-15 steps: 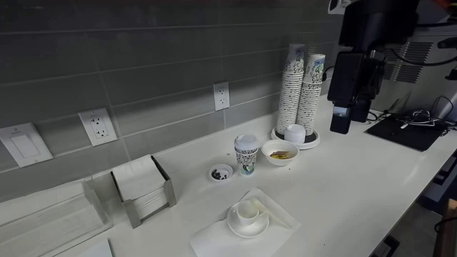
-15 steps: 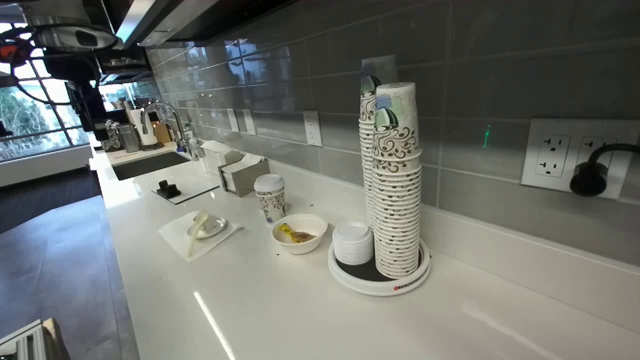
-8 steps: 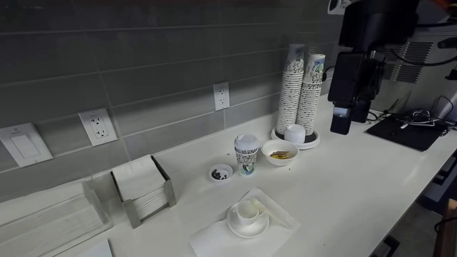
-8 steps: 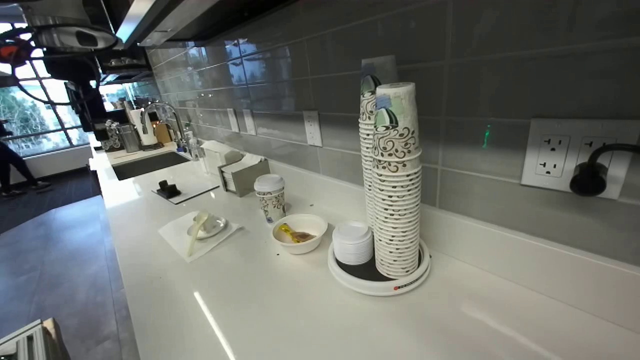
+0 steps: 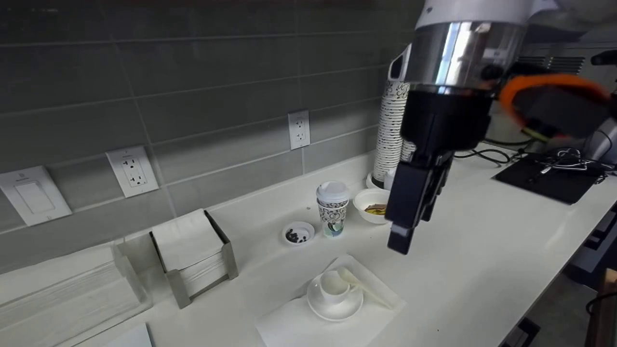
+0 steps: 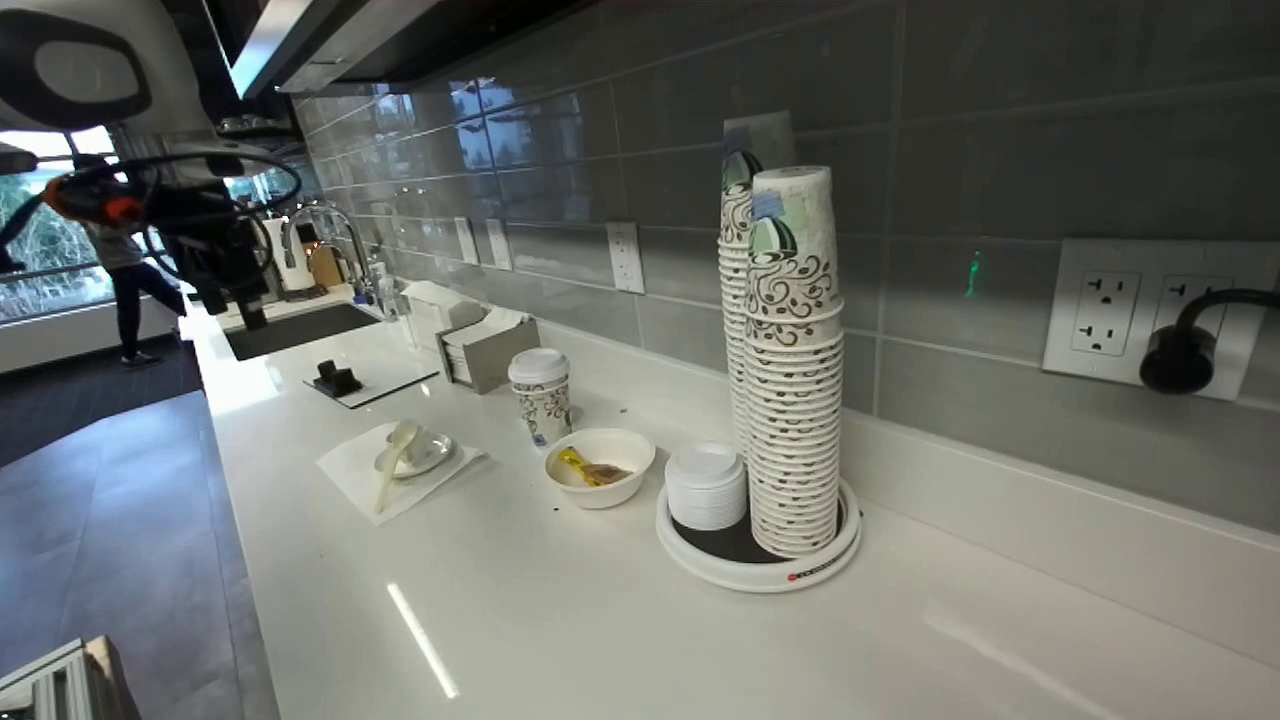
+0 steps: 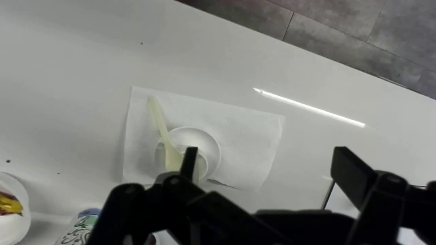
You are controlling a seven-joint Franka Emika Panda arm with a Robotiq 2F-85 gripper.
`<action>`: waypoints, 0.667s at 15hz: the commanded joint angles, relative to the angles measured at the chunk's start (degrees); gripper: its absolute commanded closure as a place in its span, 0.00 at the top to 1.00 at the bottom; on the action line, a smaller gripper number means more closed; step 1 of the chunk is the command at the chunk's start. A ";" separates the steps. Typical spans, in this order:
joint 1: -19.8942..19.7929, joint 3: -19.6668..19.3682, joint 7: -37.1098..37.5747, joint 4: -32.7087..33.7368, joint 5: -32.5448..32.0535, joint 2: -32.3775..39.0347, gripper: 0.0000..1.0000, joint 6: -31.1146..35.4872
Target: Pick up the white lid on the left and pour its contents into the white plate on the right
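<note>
A small white lid [image 5: 302,229] holding several dark bits lies on the counter left of a lidded paper cup [image 5: 333,217] in an exterior view. A white bowl [image 5: 367,218] with a yellow-brown packet in it stands right of that cup; it also shows in an exterior view [image 6: 600,496] and at the left edge of the wrist view [image 7: 12,229]. No flat white plate shows there. My gripper [image 5: 413,230] hangs above the counter, right of the lid and apart from everything. In the wrist view my gripper [image 7: 265,150] is wide open and empty.
A white cup on a saucer [image 5: 332,314] with a pale spoon [image 5: 371,289] lies on a paper napkin [image 5: 289,323] nearer the front. Tall cup stacks [image 6: 795,400] stand on a round tray [image 6: 700,565] by the tiled wall. A napkin holder [image 5: 205,284] stands at left.
My gripper has moved left and down in an exterior view, from the far right to over the counter near the bowl. The counter objects have not moved. A person walks in the background.
</note>
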 commanded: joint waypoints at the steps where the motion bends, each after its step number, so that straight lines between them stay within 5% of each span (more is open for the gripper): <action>1: 0.15 0.29 -2.65 2.21 -2.84 10.36 1.00 10.59; 6: -2.32 0.09 2.16 7.32 -17.88 21.68 1.00 19.68; 10: -2.81 -2.72 9.53 13.51 -33.84 28.55 1.00 19.62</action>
